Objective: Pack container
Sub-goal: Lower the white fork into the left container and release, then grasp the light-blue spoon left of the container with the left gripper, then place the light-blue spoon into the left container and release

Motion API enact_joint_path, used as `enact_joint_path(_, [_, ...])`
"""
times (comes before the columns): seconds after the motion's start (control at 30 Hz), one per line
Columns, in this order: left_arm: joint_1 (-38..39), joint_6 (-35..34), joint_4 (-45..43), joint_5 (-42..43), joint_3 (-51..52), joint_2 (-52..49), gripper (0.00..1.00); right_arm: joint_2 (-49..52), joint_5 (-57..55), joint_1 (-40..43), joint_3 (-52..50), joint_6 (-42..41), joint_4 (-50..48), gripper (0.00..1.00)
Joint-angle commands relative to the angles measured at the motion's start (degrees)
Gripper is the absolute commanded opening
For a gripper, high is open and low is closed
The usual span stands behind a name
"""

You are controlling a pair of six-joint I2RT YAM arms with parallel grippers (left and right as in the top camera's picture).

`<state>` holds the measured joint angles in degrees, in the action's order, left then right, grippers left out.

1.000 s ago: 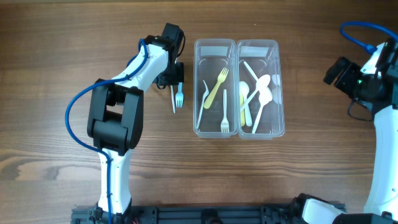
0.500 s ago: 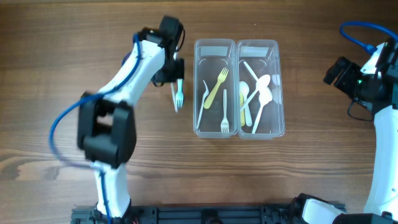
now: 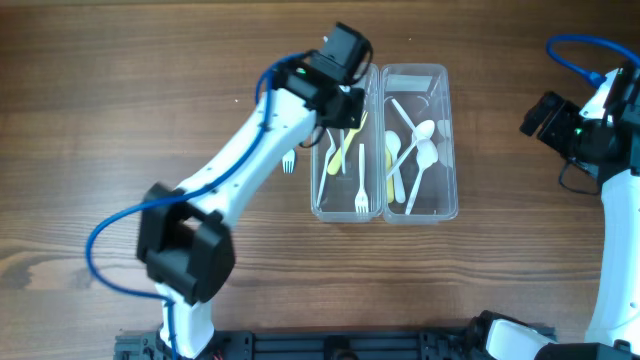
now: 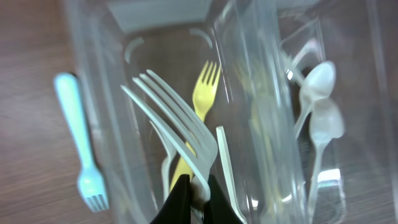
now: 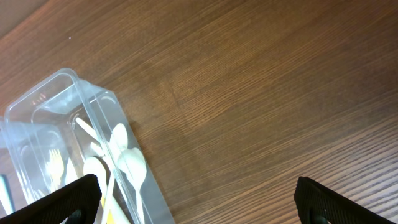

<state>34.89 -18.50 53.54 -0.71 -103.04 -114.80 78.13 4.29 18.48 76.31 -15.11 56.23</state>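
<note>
My left gripper (image 3: 338, 118) is shut on the handle of a white plastic fork (image 4: 177, 134) and holds it over the left clear container (image 3: 318, 140); its jaws show in the left wrist view (image 4: 198, 194). That container holds a yellow fork (image 4: 202, 102) and other pale forks. A light blue fork (image 3: 288, 160) lies on the table left of the container, and it also shows in the left wrist view (image 4: 81, 149). The right clear container (image 3: 448, 140) holds several white spoons (image 3: 425, 145). My right gripper (image 5: 198, 205) is open and empty, far right of the containers.
The two containers stand side by side at the table's middle back. The right arm (image 3: 600, 130) sits at the right edge with a blue cable. The right wrist view shows the spoon container's corner (image 5: 37, 106) and bare wood.
My left gripper has lifted the white fork from beside the blue fork and moved right, over the left container. The blue fork stays on the table. The right arm has not moved.
</note>
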Motion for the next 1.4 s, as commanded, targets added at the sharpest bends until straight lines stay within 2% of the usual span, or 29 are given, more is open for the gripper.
enact_joint_path(0.0, [1.8,-1.5,0.0,1.1,0.4,-3.9,0.11,0.1,0.4,0.1,-0.3,-0.1,0.0,1.0])
enact_joint_path(0.1, [2.2,-1.5,0.0,2.8,0.3,-5.0,0.24,0.1,0.4,0.1,-0.3,-0.1,-0.1,1.0])
enact_joint_path(0.13, [2.2,-1.5,0.3,2.9,-0.2,-4.1,0.35,0.1,0.4,0.1,-0.3,-0.1,0.0,1.0])
enact_joint_path(0.2, [2.0,-1.5,1.4,2.8,-2.0,-1.8,0.49,0.1,0.4,0.1,-0.3,-0.1,0.0,1.0])
enact_joint_path(0.27, [1.2,-1.2,2.6,2.6,-3.6,1.4,0.54,0.1,0.4,0.1,-0.3,0.0,-0.1,1.0])
enact_joint_path(0.43, [-3.9,-1.2,7.0,-3.7,-3.6,5.1,0.55,0.1,0.4,0.1,-0.3,0.0,0.0,1.0])
enact_joint_path(0.6, [-10.8,5.4,7.2,-4.5,-1.9,1.2,0.54,0.1,0.4,0.1,-0.3,0.0,-0.1,1.0])
enact_joint_path(0.73, [-13.7,5.8,7.2,-4.4,-0.7,-4.6,0.55,0.1,0.4,0.1,-0.3,0.0,-0.1,1.0])
enact_joint_path(0.87, [-14.1,9.4,6.9,-3.9,-0.7,-10.7,0.52,0.1,0.4,0.1,-0.3,-0.1,0.0,1.0])
enact_joint_path(1.0, [-14.1,9.3,6.9,-3.8,-0.7,-14.7,0.52,0.1,0.4,0.1,-0.3,-0.1,0.0,1.0])
enact_joint_path(1.2, [-14.0,9.3,5.8,0.0,-0.7,-17.2,0.47,0.1,0.4,0.1,-0.3,-0.1,-0.1,1.0])
enact_joint_path(1.37, [-13.6,9.2,5.6,0.3,-0.3,-17.2,0.48,0.1,0.4,0.1,-0.3,0.0,-0.1,1.0])
